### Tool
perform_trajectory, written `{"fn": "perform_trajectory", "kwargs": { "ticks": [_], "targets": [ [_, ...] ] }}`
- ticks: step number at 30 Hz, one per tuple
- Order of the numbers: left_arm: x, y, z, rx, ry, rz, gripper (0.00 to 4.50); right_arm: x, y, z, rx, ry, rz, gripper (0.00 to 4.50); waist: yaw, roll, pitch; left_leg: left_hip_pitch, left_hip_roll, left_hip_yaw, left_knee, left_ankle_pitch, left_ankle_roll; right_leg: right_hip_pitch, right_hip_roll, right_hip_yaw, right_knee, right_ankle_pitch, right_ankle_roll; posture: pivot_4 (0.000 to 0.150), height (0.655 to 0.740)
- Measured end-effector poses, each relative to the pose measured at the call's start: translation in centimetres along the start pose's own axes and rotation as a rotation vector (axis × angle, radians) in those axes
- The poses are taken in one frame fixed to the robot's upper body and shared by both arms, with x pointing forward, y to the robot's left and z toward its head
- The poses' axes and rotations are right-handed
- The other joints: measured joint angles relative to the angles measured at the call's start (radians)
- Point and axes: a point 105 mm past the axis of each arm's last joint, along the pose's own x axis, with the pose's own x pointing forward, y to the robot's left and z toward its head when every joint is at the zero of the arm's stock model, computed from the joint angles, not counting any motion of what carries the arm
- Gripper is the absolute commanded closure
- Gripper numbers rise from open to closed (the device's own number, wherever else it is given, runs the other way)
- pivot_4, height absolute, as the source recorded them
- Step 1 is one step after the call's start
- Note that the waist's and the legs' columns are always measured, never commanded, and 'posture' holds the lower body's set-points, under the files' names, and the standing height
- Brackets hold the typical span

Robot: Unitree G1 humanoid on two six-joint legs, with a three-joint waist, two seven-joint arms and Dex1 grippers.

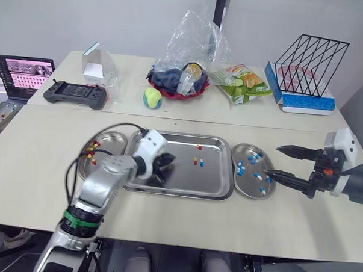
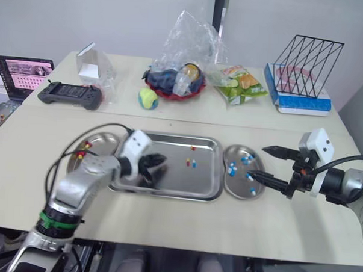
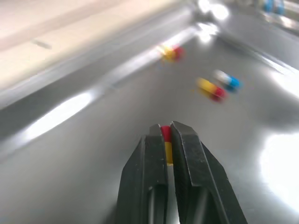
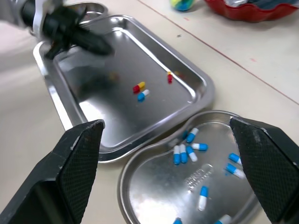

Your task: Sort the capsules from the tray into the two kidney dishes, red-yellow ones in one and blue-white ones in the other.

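At the tray's [image 1: 185,183] left end, left hand [image 3: 167,131] is clamped narrow on a red-yellow capsule [image 3: 166,139]. Right hand [image 1: 272,160] gapes wide beside the kidney dish [image 1: 249,188] of blue-white capsules [image 1: 253,158].

**Figure.** A robotics test bench in an office-like room, as I see it from the operating station. Two pale tables [image 1: 35,166] are pushed together before a plain grey wall [image 1: 84,17]. Beyond my left gripper [image 1: 162,165] lies a handheld controller [image 1: 75,95], and further out on that side is an open laptop [image 1: 24,72]. Staged props line the far table: a clear plastic bag [image 1: 194,43] at a red bowl [image 1: 183,94], a tennis ball [image 1: 152,98] and a snack packet [image 1: 241,83]. Beyond my right gripper [image 1: 272,160], a black wire rack [image 1: 308,63] stands on a blue box [image 1: 303,103]. A steel tray [image 1: 197,182] and kidney dishes [image 1: 247,186] lie between the grippers.
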Motion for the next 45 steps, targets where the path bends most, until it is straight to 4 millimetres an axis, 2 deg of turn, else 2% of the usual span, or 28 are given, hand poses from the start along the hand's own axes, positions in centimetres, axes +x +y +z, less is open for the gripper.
{"fn": "perform_trajectory", "kwargs": {
  "ticks": [5,7,10,12,17,22,28,32,35,40,45],
  "targets": [
    [-3.6,3.6,0.6,-0.001,-0.044,0.082,4.42,1.0,-0.3,0.5,-0.022,-0.014,0.047,0.00,-0.004,0.000,0.000,0.000,0.000,0.000,-0.001,0.000,0.000,0.000,0.000,0.000,0.000,0.000,0.000,0.150,0.7289],
    [-5.3,5.2,-0.4,0.014,-0.014,0.137,4.42,1.4,-0.5,0.7,-0.022,-0.016,0.063,0.00,-0.010,0.000,0.000,0.001,0.000,0.000,-0.002,0.000,0.000,-0.001,0.000,0.000,0.000,0.000,0.000,0.150,0.7289],
    [-8.5,8.7,-2.5,0.019,0.034,0.290,4.42,2.1,-0.8,0.6,-0.022,-0.006,0.086,0.00,-0.018,0.000,0.000,0.000,0.000,0.000,-0.002,0.000,0.000,-0.001,0.000,0.000,0.000,0.000,0.000,0.150,0.7289],
    [-9.7,9.7,-3.0,0.005,0.039,0.337,4.42,2.3,-0.9,0.6,-0.023,-0.002,0.106,0.00,-0.014,0.000,0.000,-0.001,0.000,0.000,-0.002,0.000,0.000,-0.001,-0.001,-0.001,-0.001,0.000,0.000,0.150,0.7289],
    [-10.1,10.3,-4.4,-0.037,0.064,0.381,4.42,2.6,-1.1,1.1,-0.044,-0.006,0.132,0.00,-0.002,0.000,0.000,-0.001,0.000,0.000,-0.002,0.000,0.000,-0.001,-0.001,-0.002,-0.001,0.000,0.000,0.150,0.7289],
    [-9.5,9.9,-4.8,-0.066,0.047,0.373,4.42,2.8,-0.9,0.8,-0.048,0.011,0.149,0.00,-0.002,0.000,0.000,-0.001,0.000,0.000,-0.002,0.000,0.000,-0.002,-0.001,-0.002,0.000,0.000,0.000,0.150,0.7289],
    [-9.4,10.1,-5.0,-0.093,0.031,0.381,2.37,2.8,-0.8,0.8,-0.049,0.013,0.153,0.00,-0.003,0.000,0.000,-0.001,0.000,0.000,-0.002,0.000,0.000,-0.002,-0.001,-0.001,0.000,0.000,0.000,0.150,0.7289],
    [-10.1,11.0,-4.7,-0.098,0.014,0.413,1.05,2.6,-0.9,0.9,-0.054,0.019,0.148,0.00,-0.003,0.000,0.000,-0.001,0.000,0.000,-0.002,0.000,0.000,-0.002,-0.001,-0.001,0.000,0.000,0.000,0.150,0.7289],
    [-11.5,12.1,-4.4,-0.078,0.015,0.437,0.07,2.3,-1.1,1.0,-0.059,0.016,0.136,0.00,-0.004,0.000,0.000,-0.001,0.000,0.000,-0.002,0.000,0.000,-0.002,-0.001,-0.001,0.000,0.000,0.000,0.150,0.7289],
    [-15.0,13.5,-2.3,-0.062,-0.035,0.434,0.07,1.2,-1.7,1.2,-0.059,0.022,0.105,0.00,-0.006,0.000,0.000,-0.001,0.000,0.000,-0.003,0.000,0.000,-0.002,-0.001,-0.001,0.000,0.000,0.000,0.150,0.7289],
    [-16.4,14.0,-3.0,-0.105,-0.017,0.408,0.07,1.2,-2.0,0.6,-0.042,0.006,0.073,0.00,-0.008,0.000,0.000,-0.001,0.000,0.000,-0.003,0.000,0.000,-0.002,-0.001,-0.001,0.000,0.000,0.000,0.150,0.7289]
  ]
}}
